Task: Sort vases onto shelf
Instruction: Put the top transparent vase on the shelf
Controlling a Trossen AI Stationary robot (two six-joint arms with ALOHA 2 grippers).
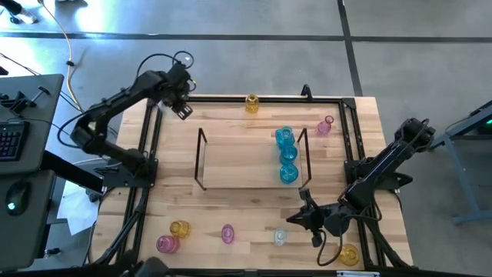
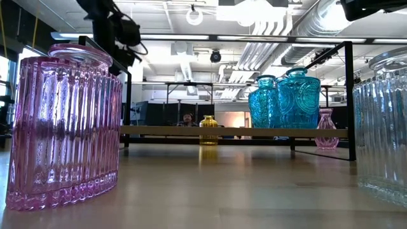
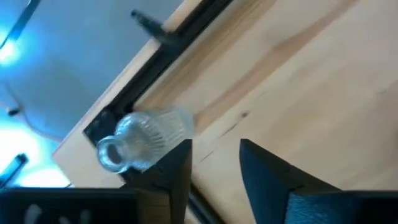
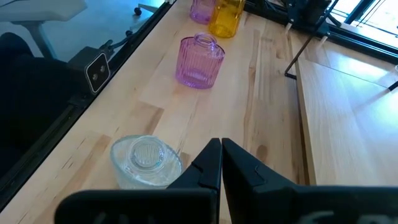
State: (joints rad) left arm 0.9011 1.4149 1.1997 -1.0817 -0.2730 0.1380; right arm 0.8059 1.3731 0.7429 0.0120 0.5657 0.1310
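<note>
Your left hand (image 3: 214, 165) is open, empty; the clear vase (image 3: 143, 140) beside it looks slippery and breakable; hold its fat middle gently; your right hand (image 4: 221, 158) is clenched

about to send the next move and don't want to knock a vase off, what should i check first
1. Left pincer open: ok.
2. Clear vase between its fingers: not ok, it stands upright outside them, near the edge of the table.
3. That vase at rest: cannot tell.
4. Right pincer ready to grasp: not ok, it is shut, beside the other clear vase, which stands upright.
5. Free room on the shelf: ok, the cyan vases fill only its right end.
</note>
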